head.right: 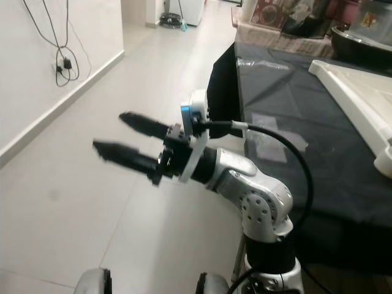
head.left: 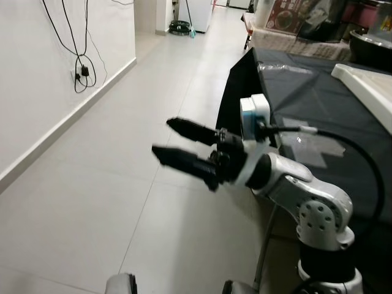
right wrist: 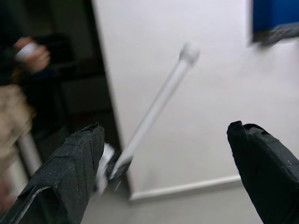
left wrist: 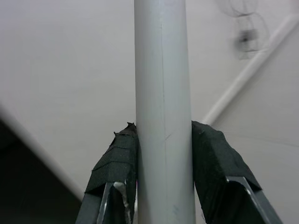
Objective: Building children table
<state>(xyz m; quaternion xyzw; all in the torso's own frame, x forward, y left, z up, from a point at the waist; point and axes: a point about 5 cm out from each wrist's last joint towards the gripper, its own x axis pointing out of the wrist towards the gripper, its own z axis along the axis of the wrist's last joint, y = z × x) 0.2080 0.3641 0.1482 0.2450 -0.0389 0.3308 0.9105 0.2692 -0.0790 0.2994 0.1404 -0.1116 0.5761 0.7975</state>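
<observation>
the left gripper (left wrist: 163, 182) has its two black, tape-wrapped fingers (left wrist: 117, 163) pressed against either side of a smooth pale grey round tube (left wrist: 162, 93), which runs straight out beyond the fingertips. behind it lie a blurred pale floor (left wrist: 70, 70), a white skirting strip (left wrist: 247, 74) and a dark loop of cable (left wrist: 245, 37) on the wall.

Tiled hallway beside a draped tabletop

Pale floor tiles (head.left: 110, 184) meet a white wall (head.left: 37, 67) with dangling black cables (head.left: 76, 55); black cloth (head.left: 312, 104) covers the tabletop.
</observation>
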